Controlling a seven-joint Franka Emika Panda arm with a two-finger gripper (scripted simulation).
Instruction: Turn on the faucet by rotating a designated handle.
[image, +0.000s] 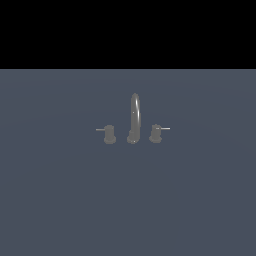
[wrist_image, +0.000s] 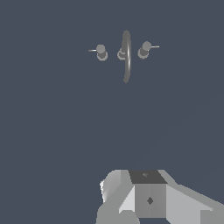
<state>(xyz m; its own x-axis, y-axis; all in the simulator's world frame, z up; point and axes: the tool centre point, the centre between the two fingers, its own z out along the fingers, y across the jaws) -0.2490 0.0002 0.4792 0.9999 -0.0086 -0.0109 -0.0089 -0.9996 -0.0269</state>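
The faucet (image: 134, 117) stands alone in the middle of the exterior view, a small grey set with a tall arched spout. The handle (image: 156, 133) is the stubby knob on that view's right, its bright lever pointing right. The twin knob (image: 109, 134) with a duller lever sits on the left. The wrist view also shows the faucet (wrist_image: 126, 57), the handle (wrist_image: 144, 50) and the twin knob (wrist_image: 101, 52), all far off. My gripper (wrist_image: 149, 197) appears only as grey blocky parts at that picture's edge, well away from the faucet. Its jaws cannot be made out.
A flat blue-grey floor (image: 60, 200) spreads around the faucet on all sides. The arm does not appear in the exterior view.
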